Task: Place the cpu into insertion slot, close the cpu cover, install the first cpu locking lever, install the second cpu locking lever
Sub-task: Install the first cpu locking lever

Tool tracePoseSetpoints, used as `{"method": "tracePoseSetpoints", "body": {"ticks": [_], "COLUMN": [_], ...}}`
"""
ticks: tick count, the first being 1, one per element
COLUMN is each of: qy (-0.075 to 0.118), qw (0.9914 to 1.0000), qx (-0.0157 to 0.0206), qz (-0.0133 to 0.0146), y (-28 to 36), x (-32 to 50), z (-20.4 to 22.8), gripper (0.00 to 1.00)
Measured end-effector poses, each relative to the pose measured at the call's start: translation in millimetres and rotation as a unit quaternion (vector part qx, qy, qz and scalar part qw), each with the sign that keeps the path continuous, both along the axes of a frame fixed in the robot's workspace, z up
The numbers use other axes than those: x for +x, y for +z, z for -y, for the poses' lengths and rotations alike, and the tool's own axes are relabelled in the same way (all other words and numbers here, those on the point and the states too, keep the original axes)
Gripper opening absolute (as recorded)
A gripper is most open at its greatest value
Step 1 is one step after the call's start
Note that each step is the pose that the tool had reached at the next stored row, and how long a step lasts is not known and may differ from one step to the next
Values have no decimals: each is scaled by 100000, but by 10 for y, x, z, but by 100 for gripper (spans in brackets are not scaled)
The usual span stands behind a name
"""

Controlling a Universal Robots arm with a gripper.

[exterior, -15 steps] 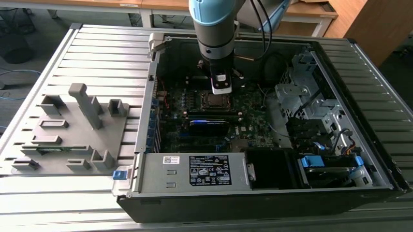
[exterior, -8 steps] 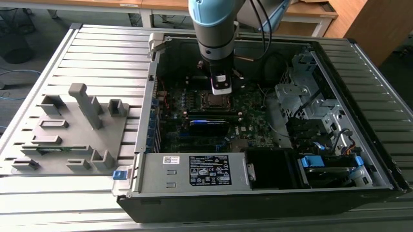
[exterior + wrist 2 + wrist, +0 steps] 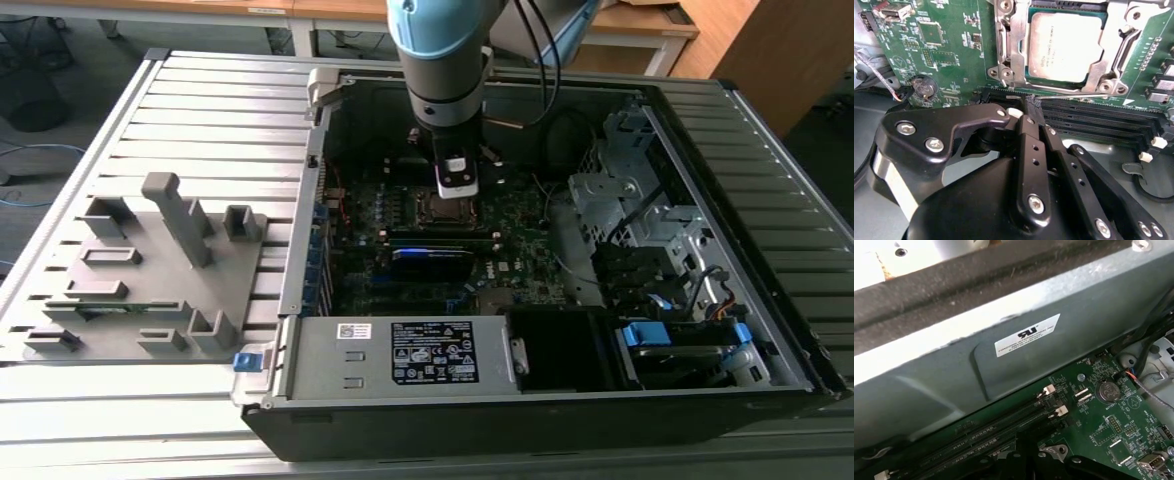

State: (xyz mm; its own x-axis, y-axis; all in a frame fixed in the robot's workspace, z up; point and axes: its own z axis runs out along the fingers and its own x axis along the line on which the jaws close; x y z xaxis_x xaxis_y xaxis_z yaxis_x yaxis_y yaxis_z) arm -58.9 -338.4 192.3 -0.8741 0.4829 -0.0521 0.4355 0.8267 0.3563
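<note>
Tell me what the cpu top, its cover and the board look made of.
The cpu top: dull grey metal, matte, with soft glare. The cover: bright stamped steel by its look, with shiny edges and highlights. The board: green lacquered laminate, probably fibreglass, with fine traces.

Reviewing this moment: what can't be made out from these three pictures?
Second wrist view: whether the gripper touches the locking lever; its own tip hides the contact.
Second wrist view: one side of the cpu cover, cut off by the picture's edge.
Exterior view: the insertion slot, partly behind the gripper; lever positions too small to tell.
</note>
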Motion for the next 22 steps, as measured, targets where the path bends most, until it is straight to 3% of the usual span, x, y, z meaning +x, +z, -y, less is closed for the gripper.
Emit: {"method": "tracePoseSetpoints", "body": {"ticks": [8, 12, 16, 22], "qy": [19, 24, 27, 23], "qw": [99999, 99999, 99998, 99998], "qx": [-141, -137, -485, -496], "qz": [443, 478, 476, 479], "y": [-28, -29, -29, -27], "x": [-8, -8, -8, -8], "z": [1, 0, -3, -4], "gripper": [11, 11, 11, 11]}}
